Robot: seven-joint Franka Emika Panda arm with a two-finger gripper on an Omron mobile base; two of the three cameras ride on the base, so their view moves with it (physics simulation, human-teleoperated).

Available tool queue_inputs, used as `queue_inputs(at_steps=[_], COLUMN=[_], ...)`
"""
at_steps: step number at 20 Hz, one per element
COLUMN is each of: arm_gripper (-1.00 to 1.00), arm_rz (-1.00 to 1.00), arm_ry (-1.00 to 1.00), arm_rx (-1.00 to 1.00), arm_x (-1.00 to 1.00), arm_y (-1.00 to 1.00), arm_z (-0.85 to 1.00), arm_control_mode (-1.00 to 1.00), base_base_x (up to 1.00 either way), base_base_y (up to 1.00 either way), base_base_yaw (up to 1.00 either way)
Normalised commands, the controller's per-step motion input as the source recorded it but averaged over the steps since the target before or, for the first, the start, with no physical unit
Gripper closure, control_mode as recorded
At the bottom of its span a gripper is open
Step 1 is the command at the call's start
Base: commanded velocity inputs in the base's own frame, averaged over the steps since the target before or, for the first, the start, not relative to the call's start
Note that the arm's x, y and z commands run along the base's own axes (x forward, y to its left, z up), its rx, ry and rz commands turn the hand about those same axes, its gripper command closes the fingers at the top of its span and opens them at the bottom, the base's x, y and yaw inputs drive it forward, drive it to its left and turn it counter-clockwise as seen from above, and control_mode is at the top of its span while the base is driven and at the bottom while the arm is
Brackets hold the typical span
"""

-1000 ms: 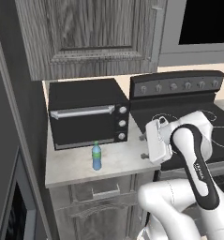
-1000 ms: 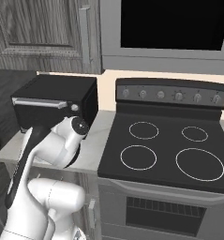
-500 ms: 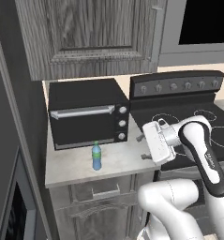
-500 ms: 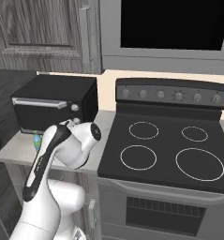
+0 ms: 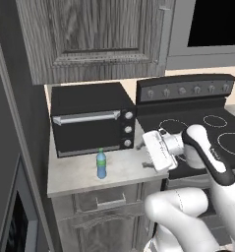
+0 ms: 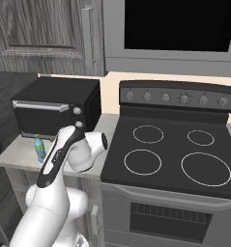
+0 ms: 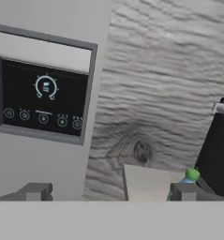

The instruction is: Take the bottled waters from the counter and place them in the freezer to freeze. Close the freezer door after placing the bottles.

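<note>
Bottle (image 5: 102, 164) on counter (image 5: 79, 177), well left of open gripper (image 5: 147, 156).

The bottle (image 5: 102, 165) on the counter (image 5: 79, 179) is translucent blue with a green cap, and the counter itself is a pale beige-grey stone with faint mottling, set over grey wood-grain drawer fronts (image 5: 106, 202). Behind it the toaster oven (image 5: 92, 125) is black with a silver handle and pale knobs, the upper cabinets (image 5: 97, 37) show dark grey wood grain, and the stovetop (image 6: 177, 159) is black glass marked with thin white burner rings. In the hand view the freezer door (image 7: 48, 159) is plain matte grey around a black dispenser panel (image 7: 43, 101) with pale icons and a light grey strip across its top.
</note>
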Motion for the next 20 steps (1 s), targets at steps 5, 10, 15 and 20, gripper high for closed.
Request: queue_inputs(at_steps=[5, 10, 15, 20], arm_gripper=[-1.0, -1.0, -1.0, -1.0], arm_rz=[0.05, 0.05, 0.06, 0.02], arm_ry=[0.07, 0.04, 0.03, 0.0], arm_rx=[0.07, 0.05, 0.02, 0.0], arm_x=[0.35, 0.26, 0.21, 0.22], arm_y=[0.33, 0.3, 0.12, 0.0], arm_z=[-0.25, -0.3, -0.3, -0.13], arm_control_mode=[-1.0, -1.0, -1.0, -1.0], base_base_x=[0.0, 0.0, 0.0, 0.0], base_base_y=[0.0, 0.0, 0.0, 0.0], base_base_yaw=[0.0, 0.0, 0.0, 0.0])
